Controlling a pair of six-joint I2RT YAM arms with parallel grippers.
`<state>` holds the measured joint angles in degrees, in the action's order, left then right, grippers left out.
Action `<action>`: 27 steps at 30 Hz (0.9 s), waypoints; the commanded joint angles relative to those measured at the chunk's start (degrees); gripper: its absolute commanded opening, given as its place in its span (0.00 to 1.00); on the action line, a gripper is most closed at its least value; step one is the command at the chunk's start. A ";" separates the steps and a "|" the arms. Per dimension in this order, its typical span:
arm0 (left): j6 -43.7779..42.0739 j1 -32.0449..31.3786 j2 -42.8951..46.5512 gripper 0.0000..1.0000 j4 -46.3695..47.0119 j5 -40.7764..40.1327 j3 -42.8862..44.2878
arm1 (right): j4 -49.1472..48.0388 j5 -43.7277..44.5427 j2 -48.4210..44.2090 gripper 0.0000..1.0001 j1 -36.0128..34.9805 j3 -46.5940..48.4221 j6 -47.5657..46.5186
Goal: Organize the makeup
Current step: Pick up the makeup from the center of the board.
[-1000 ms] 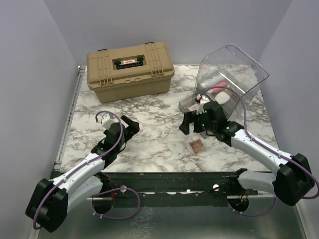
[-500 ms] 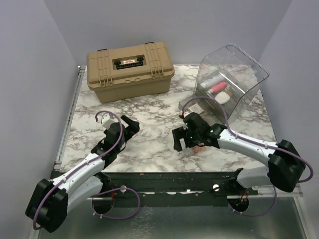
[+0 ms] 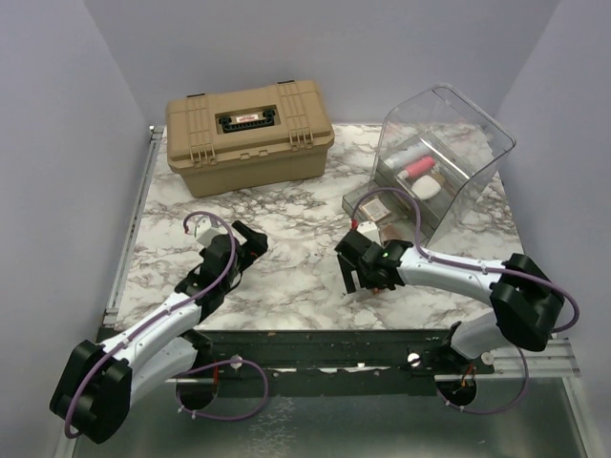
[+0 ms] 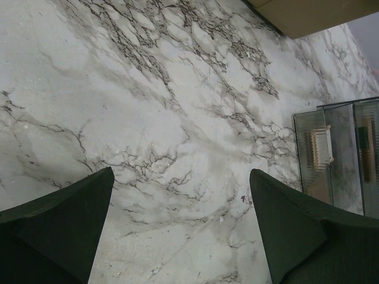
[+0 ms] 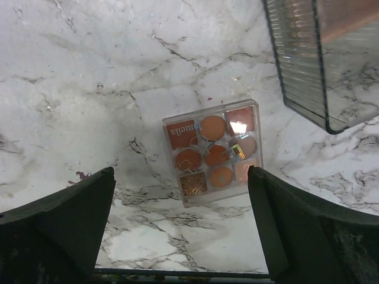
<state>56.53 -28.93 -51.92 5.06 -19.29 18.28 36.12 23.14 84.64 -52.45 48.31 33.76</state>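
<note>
The eyeshadow palette [image 5: 213, 152] lies on the table [image 3: 286, 258] before the clear bin [image 3: 444, 143].

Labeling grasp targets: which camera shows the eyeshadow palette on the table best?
Right wrist view: the eyeshadow palette lies flat and unblocked under the open right pincer, round pans distinct. Top view: the right arm covers that spot, so it cannot be made out. Left wrist view: not in frame.
</note>
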 commanded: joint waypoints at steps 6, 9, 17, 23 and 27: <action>-0.46 0.35 -0.77 0.99 0.89 1.42 0.79 | -5.41 -0.41 -6.33 1.00 2.42 -5.20 3.36; -0.43 0.45 -0.11 0.99 0.69 1.45 0.71 | -7.33 -3.78 -6.69 1.00 4.91 -6.78 2.73; -0.27 0.45 0.47 0.99 0.17 1.71 0.92 | -10.08 -7.76 -8.51 1.00 8.02 -8.72 -0.66; -0.57 0.46 -0.12 0.99 0.16 2.11 1.41 | -10.46 -11.20 -5.67 1.00 8.89 -9.02 -0.81; -0.19 0.45 -0.01 0.99 0.28 2.17 1.10 | -10.72 -13.07 -5.37 1.00 8.94 -8.71 -0.66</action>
<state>56.51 -28.82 -51.88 5.02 -18.39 18.31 26.72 14.44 78.11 -43.66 40.14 33.41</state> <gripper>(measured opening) 0.989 0.998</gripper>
